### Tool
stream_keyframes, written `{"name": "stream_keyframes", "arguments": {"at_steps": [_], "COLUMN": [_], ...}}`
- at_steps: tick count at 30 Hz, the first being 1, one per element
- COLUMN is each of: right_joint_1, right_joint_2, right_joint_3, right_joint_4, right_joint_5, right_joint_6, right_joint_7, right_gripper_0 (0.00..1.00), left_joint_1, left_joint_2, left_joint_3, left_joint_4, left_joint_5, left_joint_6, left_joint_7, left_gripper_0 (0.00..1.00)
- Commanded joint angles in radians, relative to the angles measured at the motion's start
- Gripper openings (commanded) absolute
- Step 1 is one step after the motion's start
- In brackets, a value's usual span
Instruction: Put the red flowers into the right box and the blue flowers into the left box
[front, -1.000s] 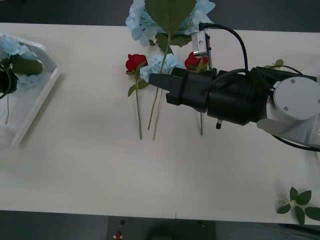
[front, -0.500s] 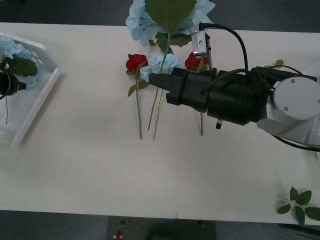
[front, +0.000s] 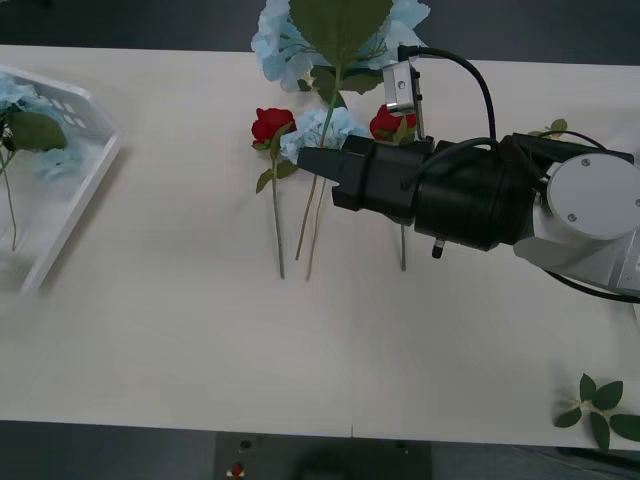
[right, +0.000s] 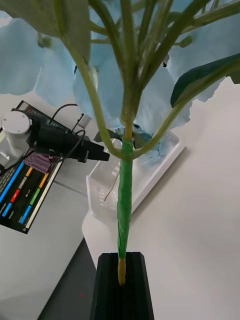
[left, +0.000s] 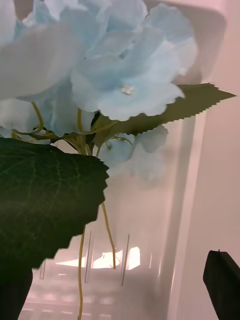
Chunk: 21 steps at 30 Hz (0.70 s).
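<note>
While right pincer (right: 121, 280), black, clamps thin stem of fluffy pale-blue hydrangea (right: 125, 90), arm lies over cream surface (front: 200, 340), beside 2 deep-red roses (front: 271, 124) lying flat. Another pale-blue hydrangea between roses. White slotted plastic left box (front: 75, 200) well apart from roses, holding blue hydrangea (left: 120, 85). Left pincer (left: 120, 290) spread wide over that box, holding nothing. Green leaf sprig (front: 600, 405) at near corner.
</note>
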Motion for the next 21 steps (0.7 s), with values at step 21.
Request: {"name": "stream_keyframes", "arguments": {"at_steps": [21], "right_joint_1": [-0.006], "right_joint_2": [-0.003], "right_joint_3": [-0.008], "right_joint_4": [-0.037], "right_joint_5": [0.001], "right_joint_6": [-0.001], "right_joint_7": [0.042], "right_gripper_0": [0.00], "left_joint_1": [-0.038], "left_joint_2": [-0.016], "left_joint_3": [0.088], "left_joint_4": [0.063], "left_joint_5": [0.915], "left_joint_6": [0.368], "left_joint_7": [-0.148], "left_gripper_0": [1.00]}}
